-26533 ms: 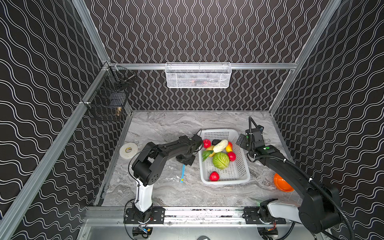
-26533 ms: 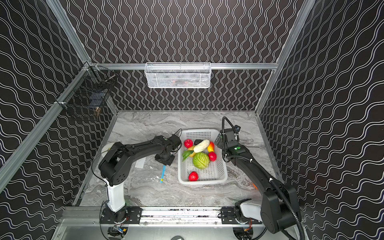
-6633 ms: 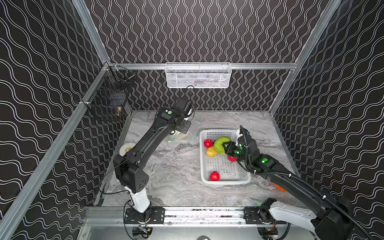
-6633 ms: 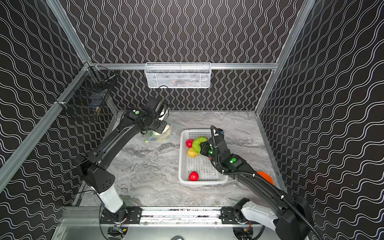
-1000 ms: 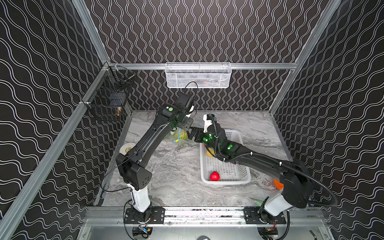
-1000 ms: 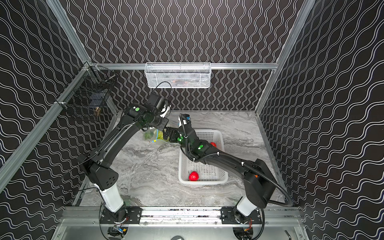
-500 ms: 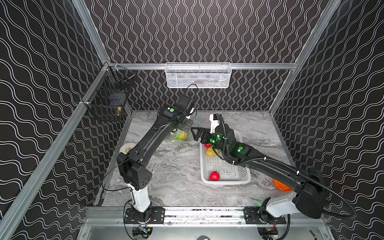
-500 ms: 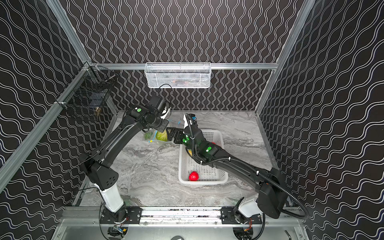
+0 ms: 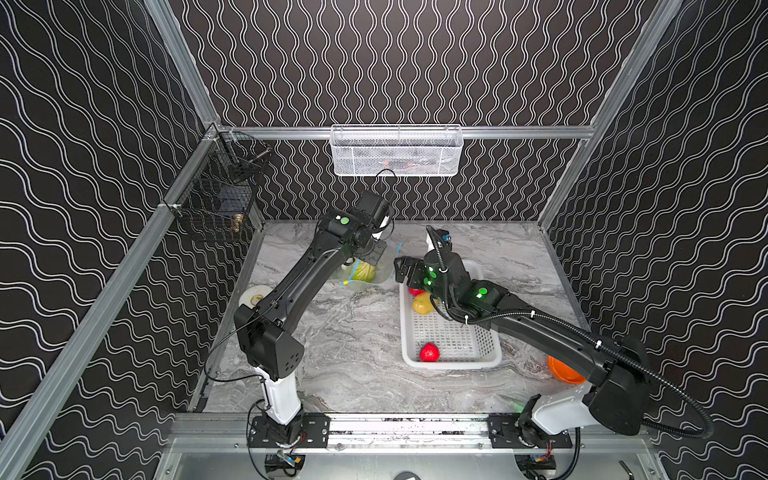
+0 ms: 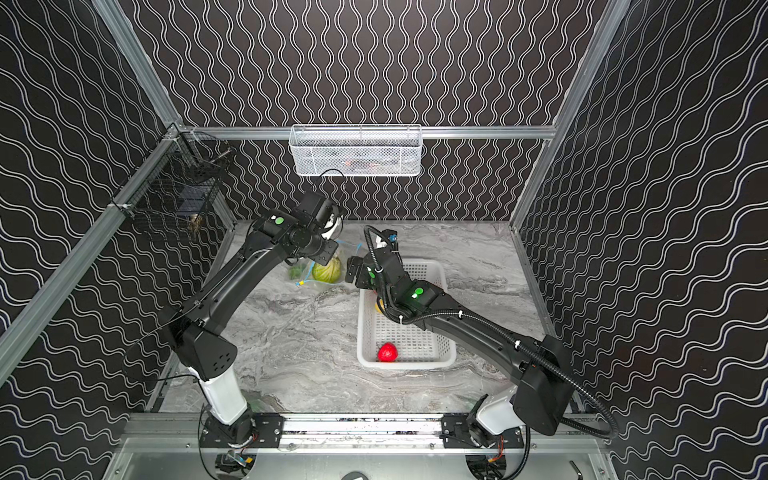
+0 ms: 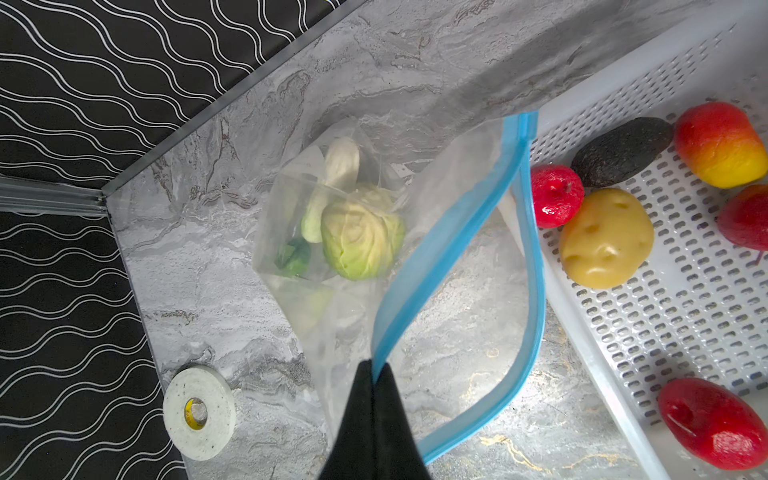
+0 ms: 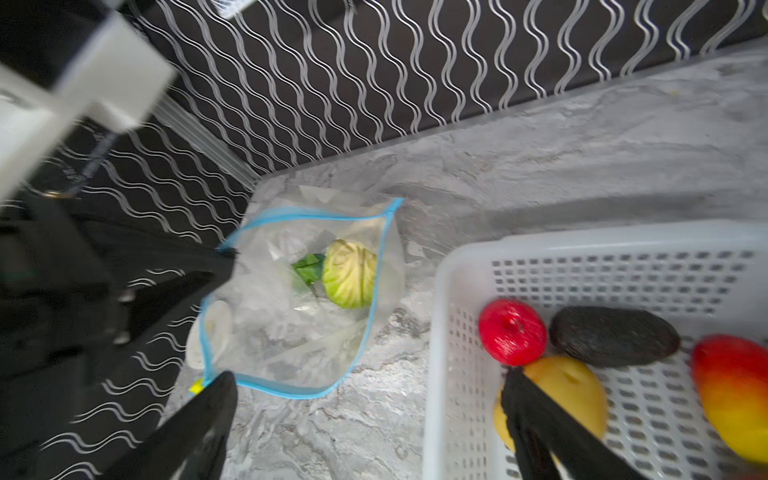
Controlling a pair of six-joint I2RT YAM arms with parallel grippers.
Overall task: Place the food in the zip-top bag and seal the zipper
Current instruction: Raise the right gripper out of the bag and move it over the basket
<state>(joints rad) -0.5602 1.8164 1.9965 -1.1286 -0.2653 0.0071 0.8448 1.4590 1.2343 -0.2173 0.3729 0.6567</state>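
My left gripper (image 11: 376, 368) is shut on the blue zipper (image 11: 449, 237) strip and holds the clear zip-top bag (image 11: 353, 316) up with its mouth open. Inside lie a green cabbage (image 11: 362, 237), a white radish (image 11: 341, 163) and a green leaf (image 11: 294, 255). My right gripper (image 12: 368, 376) hangs open and empty between the bag (image 12: 291, 332) and the white basket (image 12: 440, 332). One finger is over the yellow piece (image 12: 573, 390), the other near the yellow slider tab (image 12: 195, 386). The basket also holds a dark item (image 11: 621, 150), a red-yellow fruit (image 11: 721, 143) and red fruits (image 11: 556, 196).
A white tape roll (image 9: 254, 296) lies at the table's left edge. An orange bowl (image 9: 563, 370) sits at the right, partly behind my right arm. A white wire basket (image 9: 397, 151) hangs on the back wall and a black mesh one (image 9: 214, 199) on the left rail.
My right gripper, open, has drawn back from the bag's mouth toward the basket's far corner. The cabbage it carried earlier now lies in the bag. The left gripper keeps its hold.
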